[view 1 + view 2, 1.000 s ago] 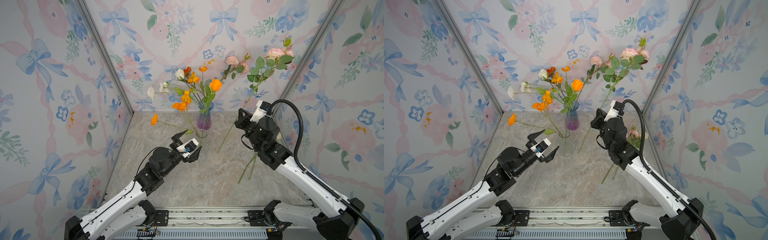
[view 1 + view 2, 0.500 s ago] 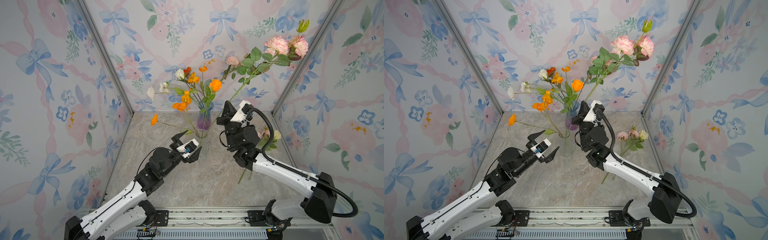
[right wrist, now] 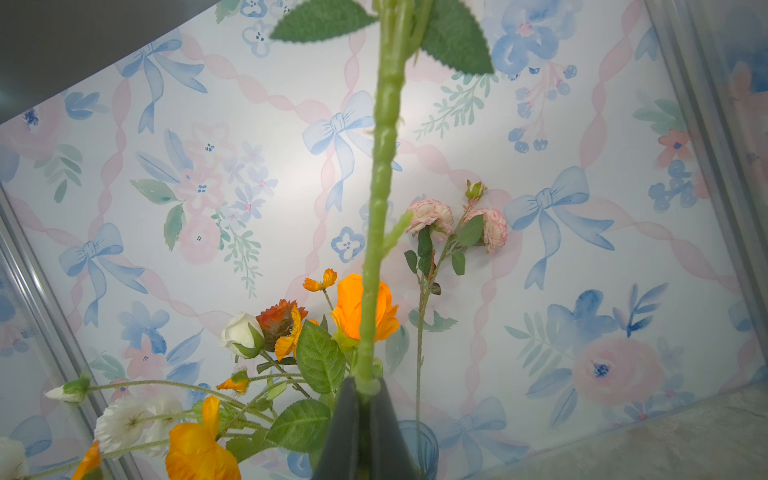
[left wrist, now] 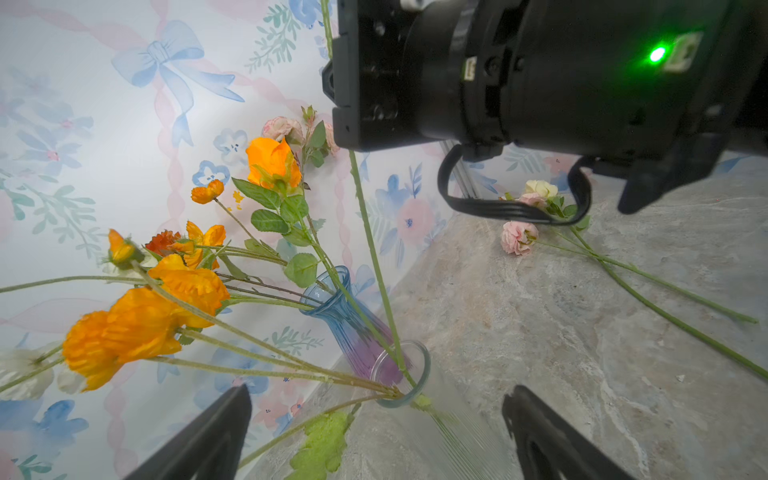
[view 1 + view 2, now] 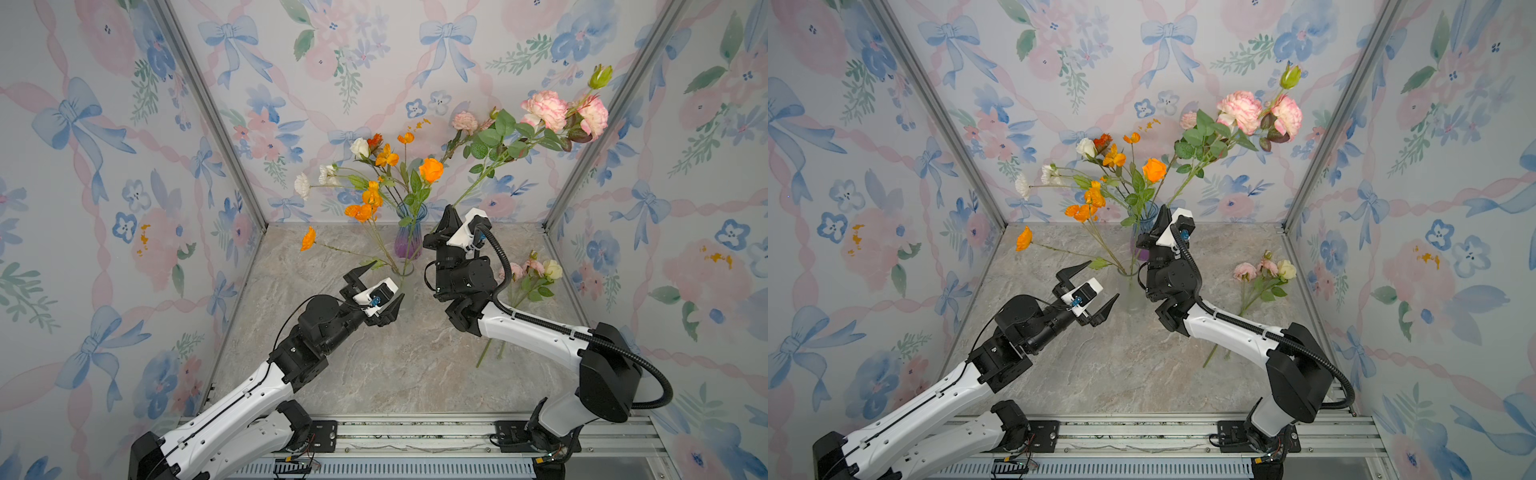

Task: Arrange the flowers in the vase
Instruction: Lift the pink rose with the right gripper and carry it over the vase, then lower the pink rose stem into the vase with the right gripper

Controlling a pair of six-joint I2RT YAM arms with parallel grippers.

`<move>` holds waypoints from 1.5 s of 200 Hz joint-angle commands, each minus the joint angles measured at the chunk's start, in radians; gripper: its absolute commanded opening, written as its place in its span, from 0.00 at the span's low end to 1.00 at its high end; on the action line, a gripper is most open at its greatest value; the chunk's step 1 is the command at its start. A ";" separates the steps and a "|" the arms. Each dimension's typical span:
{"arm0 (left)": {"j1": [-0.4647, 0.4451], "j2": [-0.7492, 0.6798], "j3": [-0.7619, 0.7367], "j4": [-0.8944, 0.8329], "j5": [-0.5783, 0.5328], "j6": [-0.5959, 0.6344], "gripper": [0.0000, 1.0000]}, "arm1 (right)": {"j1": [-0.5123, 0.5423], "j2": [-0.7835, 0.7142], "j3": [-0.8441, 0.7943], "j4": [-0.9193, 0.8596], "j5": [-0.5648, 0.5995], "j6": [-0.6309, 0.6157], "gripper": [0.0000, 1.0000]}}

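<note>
Left wrist view: the left gripper stands with jaws wide apart and empty, the clear vase just ahead of it, holding orange flowers. Past that stands the blue-purple vase. Near it the right gripper is clamped on the pink rose spray, whose stem runs down into the clear vase. Farther off to that gripper's side, loose sprays lie on the table.

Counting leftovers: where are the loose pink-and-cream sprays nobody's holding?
The loose sprays lie flat on the table, right side of both top views, by the right wall.
</note>
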State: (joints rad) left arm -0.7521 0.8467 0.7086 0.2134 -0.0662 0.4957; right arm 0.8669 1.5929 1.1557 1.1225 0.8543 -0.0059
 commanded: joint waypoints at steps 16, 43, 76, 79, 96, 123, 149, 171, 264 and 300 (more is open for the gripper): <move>0.005 -0.006 -0.015 0.022 0.014 -0.005 0.98 | 0.010 0.053 0.011 0.093 0.034 0.004 0.00; 0.006 -0.002 -0.015 0.021 0.019 -0.004 0.98 | 0.011 0.104 -0.018 0.131 0.044 0.025 0.00; 0.007 0.001 -0.017 0.020 0.023 -0.002 0.98 | 0.024 0.157 -0.037 0.145 0.070 0.067 0.00; 0.007 0.002 -0.017 0.020 0.025 -0.001 0.98 | 0.026 0.163 -0.037 0.146 0.072 0.068 0.00; 0.007 0.003 -0.017 0.020 0.026 0.000 0.98 | 0.046 0.195 -0.037 0.163 0.092 0.055 0.00; 0.007 0.007 -0.018 0.018 0.031 0.001 0.98 | 0.073 0.238 -0.050 0.210 0.142 0.036 0.00; 0.007 0.007 -0.017 0.018 0.033 0.002 0.98 | 0.094 0.259 -0.061 0.203 0.160 0.041 0.00; 0.007 0.007 -0.017 0.016 0.037 0.003 0.98 | 0.105 0.272 -0.063 0.162 0.170 0.074 0.03; 0.005 0.007 -0.015 0.015 0.045 0.001 0.98 | 0.133 0.292 -0.077 0.073 0.165 0.154 0.23; 0.005 0.009 -0.015 0.014 0.049 0.000 0.98 | 0.131 0.272 -0.086 0.028 0.156 0.174 0.27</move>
State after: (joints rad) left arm -0.7521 0.8478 0.7029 0.2138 -0.0360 0.4961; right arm 0.9916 1.8725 1.0870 1.1725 1.0073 0.1364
